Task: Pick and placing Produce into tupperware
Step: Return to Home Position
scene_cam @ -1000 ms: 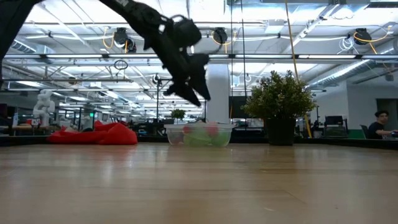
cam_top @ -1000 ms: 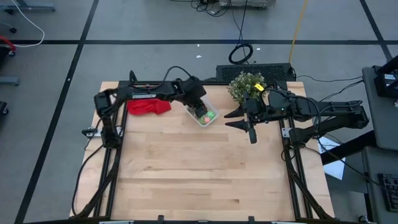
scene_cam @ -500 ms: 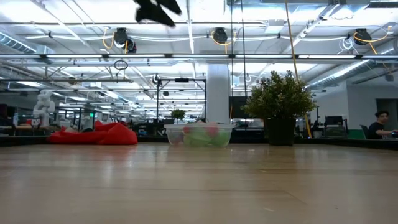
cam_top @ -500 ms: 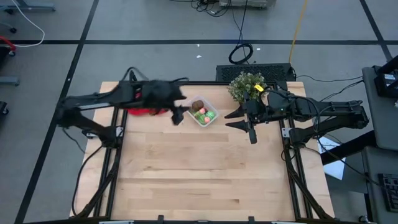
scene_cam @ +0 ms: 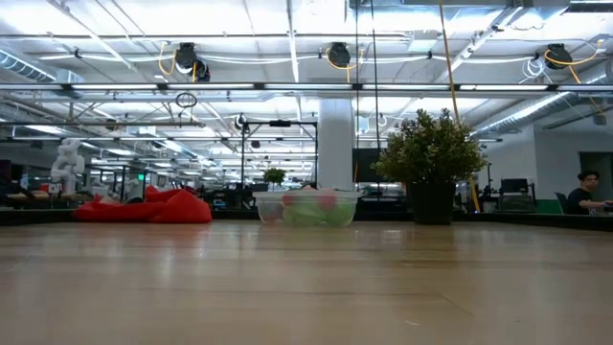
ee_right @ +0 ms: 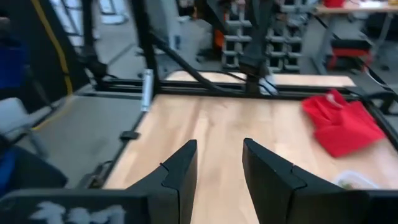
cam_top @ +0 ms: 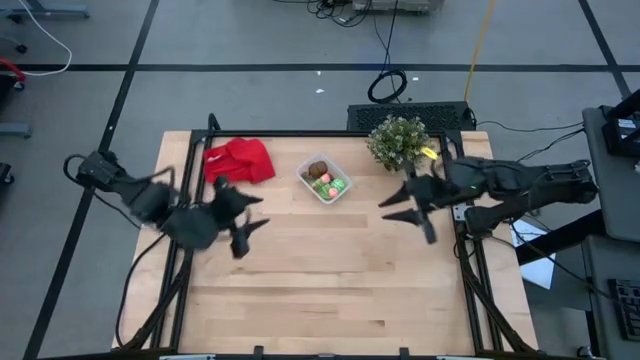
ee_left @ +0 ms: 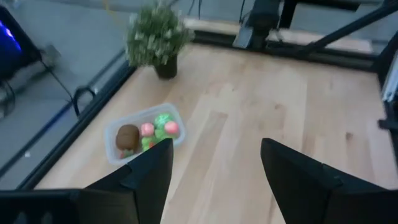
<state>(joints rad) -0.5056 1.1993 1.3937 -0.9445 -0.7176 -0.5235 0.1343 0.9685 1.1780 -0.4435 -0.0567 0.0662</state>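
Note:
The tupperware (cam_top: 325,181) is a small clear container standing on the table near its far edge. The produce (ee_left: 148,132) lies inside it: a brown piece, green, pink and red ones. In the low view the tupperware (scene_cam: 306,207) shows the coloured pieces through its wall. My left gripper (cam_top: 258,212) is open, left of and nearer than the container, and holds nothing; in its wrist view my left gripper (ee_left: 214,149) frames bare table. My right gripper (cam_top: 388,208) is open and empty, to the right of the container. No arm shows in the low view.
A red cloth (cam_top: 240,160) lies crumpled at the far left of the table. A bushy potted plant (cam_top: 398,140) stands at the far edge, right of the container. Bare wooden table (cam_top: 330,280) spreads over the whole near half. A person sits far off in the room (scene_cam: 584,192).
My left arm has drawn back from above the tupperware, rising out of the low view and swinging fast toward the table's left and near side. My right gripper has shifted a little toward the right and near edges. The tupperware and its produce have stayed put.

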